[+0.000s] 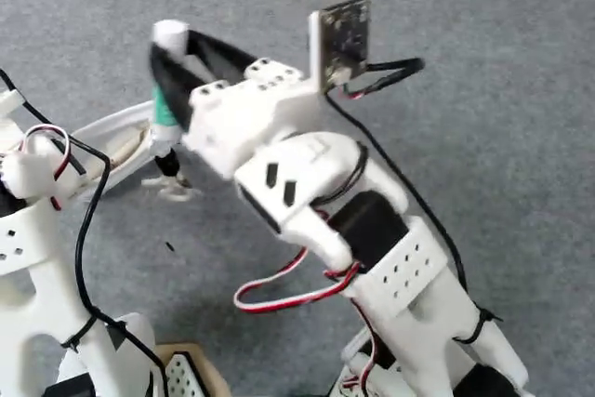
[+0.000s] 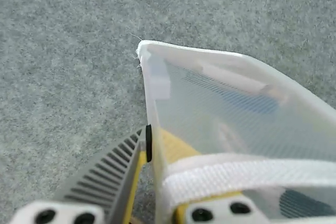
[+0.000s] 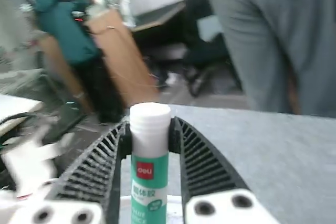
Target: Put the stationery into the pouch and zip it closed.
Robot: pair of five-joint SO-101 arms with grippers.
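The right arm (image 1: 372, 230) is nearest the high camera and covers the middle and lower right of the frame. Its right gripper (image 1: 172, 48) reaches to the upper left, clamped on the glue stick (image 1: 165, 90), which stands upright with its white cap on top. In the picture the stick's lower end overlaps the white rim of the pouch (image 1: 116, 137). Whether it has entered the mouth cannot be told. The left arm (image 1: 37, 192) stands at the left edge, close beside the pouch. A small pale item (image 1: 175, 192) lies on the table just below the stick, too blurred to name.

A broad stretch of grey table (image 1: 502, 90) lies right of the right arm, up to the far edge along the top of the frame.

The left wrist view shows the left gripper (image 2: 155, 148) closed narrowly on the pouch's side seam, with one corner of the pouch (image 2: 226, 114) pointing away over the grey surface. Blue and white shapes show dimly through its mesh.

The right wrist view shows the ribbed black fingers (image 3: 113, 156) pressing both sides of the glue stick (image 3: 149, 150) just under its cap.
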